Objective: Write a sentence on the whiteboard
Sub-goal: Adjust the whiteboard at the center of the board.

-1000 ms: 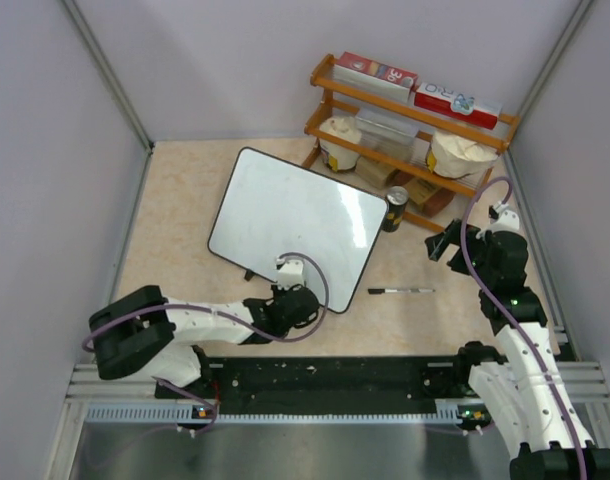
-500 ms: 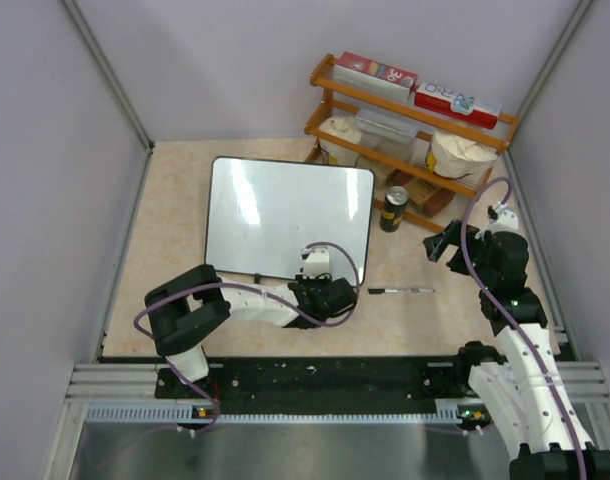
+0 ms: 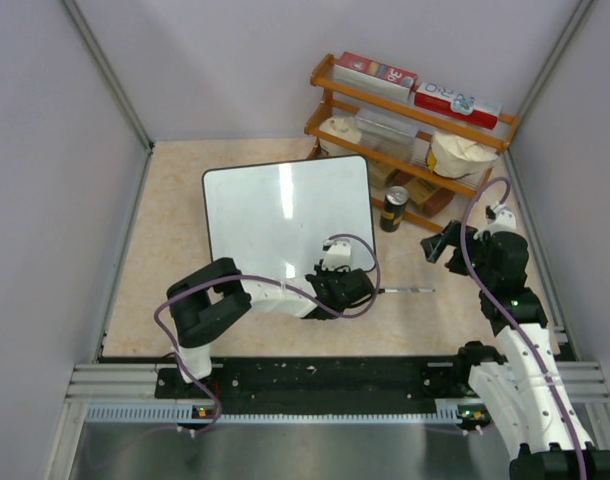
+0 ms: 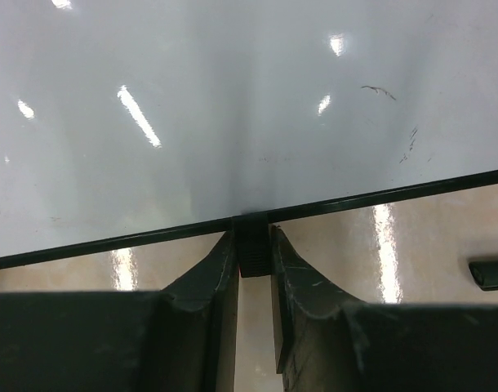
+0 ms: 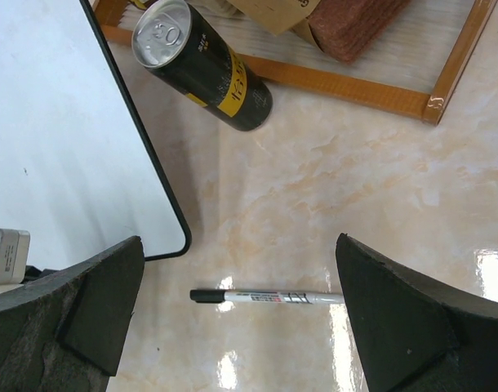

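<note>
The whiteboard (image 3: 285,215) lies flat on the table and its surface is blank; no sentence shows on it, only faint smudges (image 4: 381,91). My left gripper (image 3: 333,287) is at the board's near edge. In the left wrist view it (image 4: 251,238) is shut on a small black foot (image 4: 251,249) of the board's rim. A black-capped white marker (image 3: 403,291) lies on the table just right of the left gripper. My right gripper (image 3: 440,245) hovers above it, wide open and empty (image 5: 241,294), with the marker (image 5: 269,296) between its fingers below.
A black and yellow can (image 3: 394,208) stands by the board's right edge, also in the right wrist view (image 5: 204,65). A wooden shelf (image 3: 405,120) with boxes, bowls and packets stands at the back right. Grey walls enclose the table.
My left gripper has swung right along the near side, still gripping the board's edge. The whiteboard has turned counterclockwise with it. The right arm and the marker have stayed put.
</note>
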{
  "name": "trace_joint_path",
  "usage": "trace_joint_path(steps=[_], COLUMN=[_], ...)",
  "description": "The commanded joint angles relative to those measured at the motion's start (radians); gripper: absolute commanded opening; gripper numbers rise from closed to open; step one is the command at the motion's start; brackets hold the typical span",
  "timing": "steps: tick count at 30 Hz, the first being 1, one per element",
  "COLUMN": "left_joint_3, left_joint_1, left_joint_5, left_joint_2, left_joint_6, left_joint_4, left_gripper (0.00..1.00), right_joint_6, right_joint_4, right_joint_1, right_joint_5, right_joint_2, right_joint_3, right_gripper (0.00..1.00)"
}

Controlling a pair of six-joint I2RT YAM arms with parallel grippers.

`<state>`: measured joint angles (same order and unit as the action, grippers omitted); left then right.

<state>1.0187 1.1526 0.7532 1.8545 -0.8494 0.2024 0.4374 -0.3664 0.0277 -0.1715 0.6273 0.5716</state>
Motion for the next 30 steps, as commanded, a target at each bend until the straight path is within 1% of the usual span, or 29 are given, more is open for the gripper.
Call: trace_joint_path(steps=[1, 2, 3, 4, 6, 7, 8, 13, 17, 19, 21, 22, 23, 24, 26, 27, 28, 30], left_joint_3=[-0.011, -0.018, -0.025, -0.032, -0.054, -0.061, -0.074, -0.091, -0.146, -0.176, -0.224, -0.241, -0.264, -0.275, -0.314, -0.328, -0.357, -0.380], left_joint_1=[0.004, 0.009, 0.013, 0.018, 0.041, 0.050, 0.067, 0.116, 0.130, 0.131, 0.131, 0.128, 0.124, 0.118, 0.105, 0.102, 0.101, 0.095], left_joint_5=[-0.135, -0.137, -0.135, -0.132, -0.124, -0.123, -0.123, -0.133, -0.190, -0.218, -0.261, -0.284, -0.322, -0.343, -0.405, -0.458, -0.485, -0.546], left_joint_2=[0.035, 0.026, 0.019, 0.011, -0.014, -0.021, -0.037, -0.075, -0.149, -0.216, -0.268, -0.325, -0.352, -0.382, -0.474, -0.501, -0.558, -0.601], left_joint_6=[0.033, 0.035, 0.033, 0.033, 0.029, 0.027, 0.017, -0.016, -0.031, -0.030, -0.020, -0.008, -0.004, -0.002, 0.018, 0.019, 0.023, 0.032], left_joint_4=[0.023, 0.023, 0.022, 0.023, 0.023, 0.028, 0.034, 0.126, 0.150, 0.128, 0.086, 0.071, 0.071, 0.063, 0.000, -0.023, -0.093, -0.159], left_gripper=[0.20, 0.27, 0.41, 0.49, 0.61, 0.69, 0.71, 0.78, 0.79, 0.79, 0.82, 0.83, 0.84, 0.87, 0.88, 0.89, 0.90, 0.90], right_joint_6=[-0.002, 0.003, 0.003, 0.003, 0.001, -0.005, -0.008, -0.031, -0.039, -0.043, -0.046, -0.046, -0.049, -0.052, -0.058, -0.062, -0.065, -0.068], right_joint_4=[0.009, 0.009, 0.011, 0.011, 0.012, 0.014, 0.012, -0.003, -0.003, -0.003, -0.008, -0.009, -0.009, -0.015, -0.016, -0.016, -0.016, -0.006], right_joint_1=[-0.012, -0.011, -0.011, -0.011, -0.011, -0.011, -0.012, -0.012, 0.001, 0.021, 0.064, 0.080, 0.096, 0.128, 0.147, 0.158, 0.163, 0.173], right_joint_5=[-0.040, -0.046, -0.063, -0.068, -0.086, -0.092, -0.098, -0.163, -0.183, -0.165, -0.134, -0.125, -0.115, -0.085, -0.069, -0.063, -0.059, -0.040], right_joint_2=[-0.015, -0.018, -0.018, -0.020, -0.018, -0.017, -0.005, 0.049, 0.074, 0.093, 0.113, 0.139, 0.159, 0.178, 0.244, 0.265, 0.294, 0.366], right_joint_3=[0.013, 0.011, 0.010, 0.007, 0.004, 0.002, 0.004, 0.017, 0.017, 0.020, 0.020, 0.022, 0.024, 0.027, 0.033, 0.037, 0.048, 0.068], right_gripper=[0.99, 0.99, 0.99, 0.99, 0.99, 0.99, 0.99, 0.99, 0.99, 0.99, 0.99, 0.98, 0.92, 0.91, 0.86, 0.85, 0.84, 0.81])
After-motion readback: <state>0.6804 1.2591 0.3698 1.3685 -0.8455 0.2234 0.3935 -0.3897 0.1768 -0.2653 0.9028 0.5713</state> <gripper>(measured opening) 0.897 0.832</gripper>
